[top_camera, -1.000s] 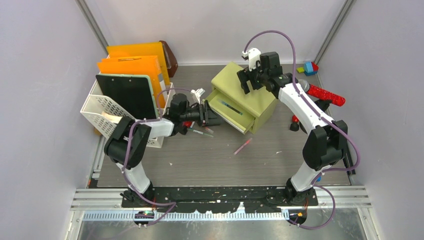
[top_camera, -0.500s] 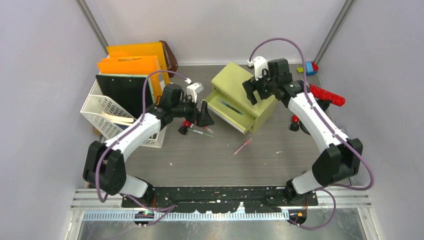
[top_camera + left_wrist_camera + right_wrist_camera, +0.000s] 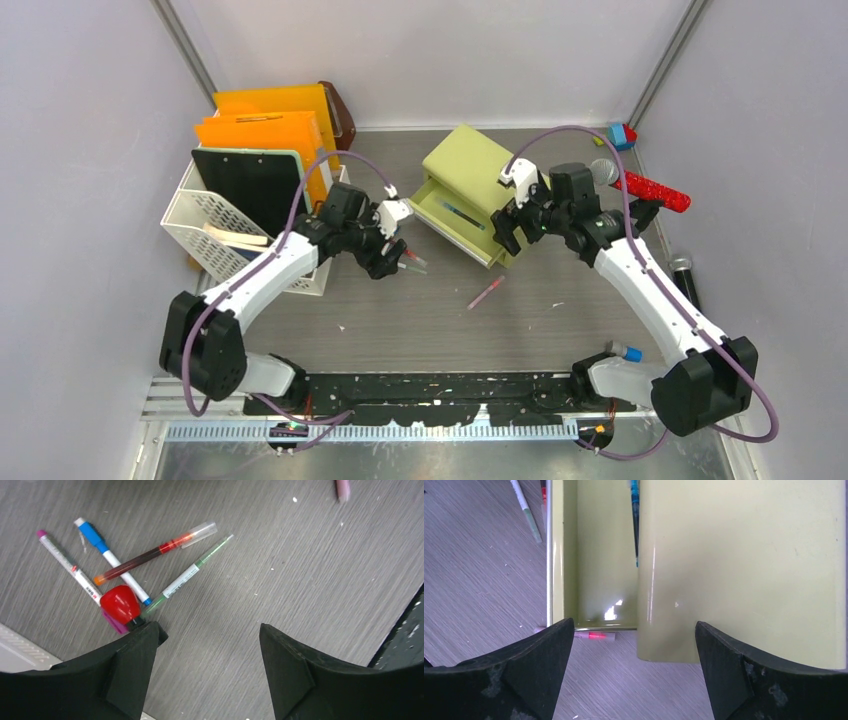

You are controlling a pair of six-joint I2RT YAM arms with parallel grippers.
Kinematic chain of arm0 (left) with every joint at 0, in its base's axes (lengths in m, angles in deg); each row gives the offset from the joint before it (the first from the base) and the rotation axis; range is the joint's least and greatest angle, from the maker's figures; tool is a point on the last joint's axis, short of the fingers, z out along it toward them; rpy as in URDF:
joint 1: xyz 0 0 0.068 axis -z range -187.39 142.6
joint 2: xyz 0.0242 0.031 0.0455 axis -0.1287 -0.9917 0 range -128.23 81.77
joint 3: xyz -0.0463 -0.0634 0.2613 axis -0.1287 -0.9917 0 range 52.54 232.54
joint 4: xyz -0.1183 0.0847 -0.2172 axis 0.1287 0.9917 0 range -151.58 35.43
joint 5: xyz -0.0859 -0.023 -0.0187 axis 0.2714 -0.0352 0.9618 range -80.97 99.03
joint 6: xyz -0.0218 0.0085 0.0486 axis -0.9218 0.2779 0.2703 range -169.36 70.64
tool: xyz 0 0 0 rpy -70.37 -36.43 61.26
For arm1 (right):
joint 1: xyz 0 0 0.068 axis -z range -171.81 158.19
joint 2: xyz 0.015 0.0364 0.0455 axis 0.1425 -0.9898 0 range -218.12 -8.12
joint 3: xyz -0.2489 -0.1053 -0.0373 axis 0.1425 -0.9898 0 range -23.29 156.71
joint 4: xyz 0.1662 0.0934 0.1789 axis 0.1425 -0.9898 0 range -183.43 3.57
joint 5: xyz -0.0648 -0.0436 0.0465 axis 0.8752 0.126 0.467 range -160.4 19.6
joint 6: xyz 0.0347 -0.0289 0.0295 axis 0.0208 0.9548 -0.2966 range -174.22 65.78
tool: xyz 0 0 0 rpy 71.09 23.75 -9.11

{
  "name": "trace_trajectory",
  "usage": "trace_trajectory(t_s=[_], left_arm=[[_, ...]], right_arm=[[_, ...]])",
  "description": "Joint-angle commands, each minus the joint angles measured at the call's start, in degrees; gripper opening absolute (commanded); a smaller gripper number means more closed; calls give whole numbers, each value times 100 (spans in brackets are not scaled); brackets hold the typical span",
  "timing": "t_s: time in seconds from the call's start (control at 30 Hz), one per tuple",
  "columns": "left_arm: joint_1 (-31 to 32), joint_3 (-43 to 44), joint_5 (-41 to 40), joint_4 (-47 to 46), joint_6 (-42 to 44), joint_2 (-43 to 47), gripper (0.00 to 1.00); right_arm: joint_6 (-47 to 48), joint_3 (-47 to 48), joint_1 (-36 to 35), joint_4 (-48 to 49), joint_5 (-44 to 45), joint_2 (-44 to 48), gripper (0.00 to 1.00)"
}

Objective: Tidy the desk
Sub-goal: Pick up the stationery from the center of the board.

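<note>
Grey-brown wood-grain desk fills the middle of the overhead view. Over it the left gripper hangs with jaws wide and empty, with scattered pens and a red cap at the upper left of its wrist view. The right gripper, equally wide and empty, hovers above the yellow-green cabinet. Its open drawer holds what looks like a blue pen.

Bright even light, faint shadows, glare on the drawer, corners perhaps soft.
</note>
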Motion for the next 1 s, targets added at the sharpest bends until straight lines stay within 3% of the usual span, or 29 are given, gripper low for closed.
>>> trace_trajectory(t_s=[0.0, 0.4, 0.7, 0.97], left_arm=[[193, 211, 37, 164, 1203, -468, 73], [570, -206, -415, -748, 2772, -1109, 59], [580, -349, -449, -896, 3394, -1367, 48], [584, -381, -422, -991, 3839, -1532, 46]], right_arm=[[-5, -226, -22, 454, -357, 312, 97], [-61, -384, -11, 594, -430, 486, 97], [-61, -395, 4, 601, -439, 483, 96], [-82, -397, 21, 600, -461, 461, 96]])
